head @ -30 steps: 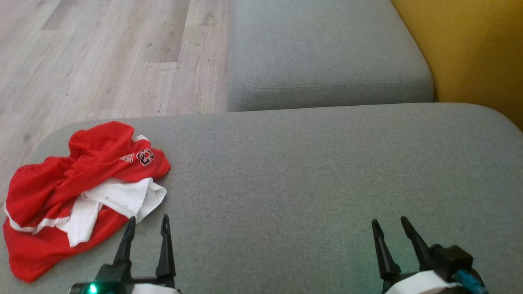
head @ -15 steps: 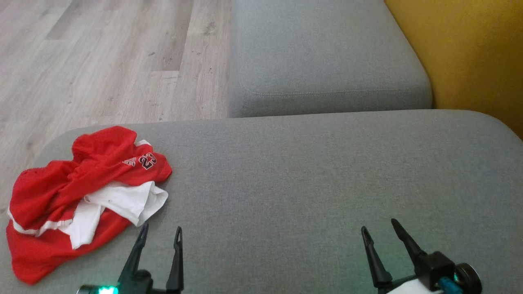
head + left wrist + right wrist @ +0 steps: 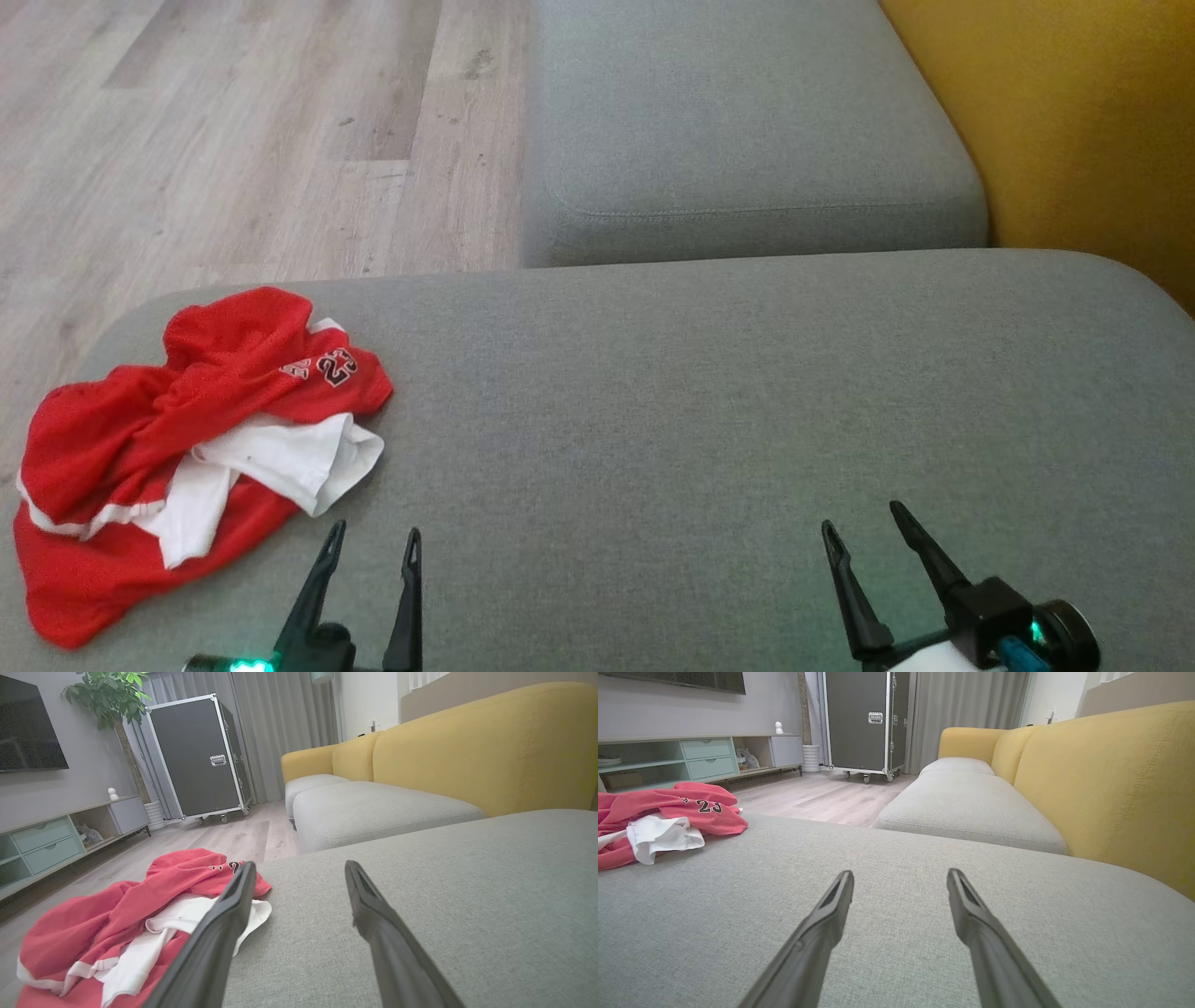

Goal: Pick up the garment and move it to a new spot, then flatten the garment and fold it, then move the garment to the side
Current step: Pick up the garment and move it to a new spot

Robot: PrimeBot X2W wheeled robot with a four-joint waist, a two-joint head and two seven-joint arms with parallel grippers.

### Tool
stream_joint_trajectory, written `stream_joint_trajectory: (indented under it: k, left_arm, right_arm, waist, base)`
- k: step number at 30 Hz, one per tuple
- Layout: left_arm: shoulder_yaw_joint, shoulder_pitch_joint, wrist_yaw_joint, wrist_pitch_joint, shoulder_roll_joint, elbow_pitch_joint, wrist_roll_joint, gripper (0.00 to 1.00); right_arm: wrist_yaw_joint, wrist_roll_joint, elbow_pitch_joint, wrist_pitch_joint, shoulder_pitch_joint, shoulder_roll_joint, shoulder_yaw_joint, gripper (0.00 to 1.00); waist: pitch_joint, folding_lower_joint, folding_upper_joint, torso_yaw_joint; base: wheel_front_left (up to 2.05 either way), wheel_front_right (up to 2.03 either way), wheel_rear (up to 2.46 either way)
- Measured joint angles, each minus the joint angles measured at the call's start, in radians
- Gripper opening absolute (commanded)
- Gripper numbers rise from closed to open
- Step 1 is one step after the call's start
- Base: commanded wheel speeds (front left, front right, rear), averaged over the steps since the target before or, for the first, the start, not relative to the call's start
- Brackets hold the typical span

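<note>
- Now: left claw sits at the near edge of the grey seat cushion, left of centre. Its two dark fingers are spread with nothing between them, tips pointing toward the far edge.
- Likewise right claw at the near edge, toward the right corner. Fingers spread, holding nothing, bare fabric beneath and ahead.
- The two are well apart, with a wide stretch of bare cushion between them.
- The garment lies crumpled on the cushion's left end, running from near the far-left corner down to the near-left edge. Red cloth with white trim, and a white part bunched out on its right side. The number 23 is readable on a red fold toward the far side.
- Left claw is just beside that white part, to its right, and looks clear of it in the head view. In the left wrist view one finger overlaps the white cloth, so contact cannot be told there.
- Right claw is well apart from the garment.
- Past the far edge, toward the right: a second grey cushion. A yellow backrest runs along the right side.
- Pale wood floor lies beyond the far-left corner.
- Farther out, in the wrist views: a black wheeled case against grey curtains, with a potted plant beside it. There is also a low cabinet with pale green drawers and a dark screen on the wall above.
</note>
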Motion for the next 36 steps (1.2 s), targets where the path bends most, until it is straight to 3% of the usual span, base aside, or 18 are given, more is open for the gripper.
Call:
stream_joint_trajectory:
  k: [9, 28, 36]
  left_arm:
    - [0.008, -0.001, -0.008, 0.000, -0.004, 0.024, 0.000, 1.00]
    - [0.058, -0.029, 0.012, 0.000, 0.010, 0.008, 0.016, 1.00]
    - [0.099, -0.049, 0.024, 0.000, 0.010, -0.099, 0.015, 1.00]
  right_arm:
    - [0.000, -0.009, -0.008, 0.000, 0.018, 0.000, -0.015, 1.00]
    - [0.000, 0.011, -0.013, 0.000, -0.031, 0.000, -0.021, 1.00]
    - [0.000, -0.002, -0.012, 0.000, -0.041, 0.000, -0.032, 1.00]
  waist:
    - [0.013, 0.0000, 0.0000, 0.064]
    - [0.089, 0.0000, 0.0000, 0.350]
    - [0.155, 0.0000, 0.0000, 0.394]
  base:
    - [0.00, 0.00, 0.00]
    - [0.00, 0.00, 0.00]
    - [0.00, 0.00, 0.00]
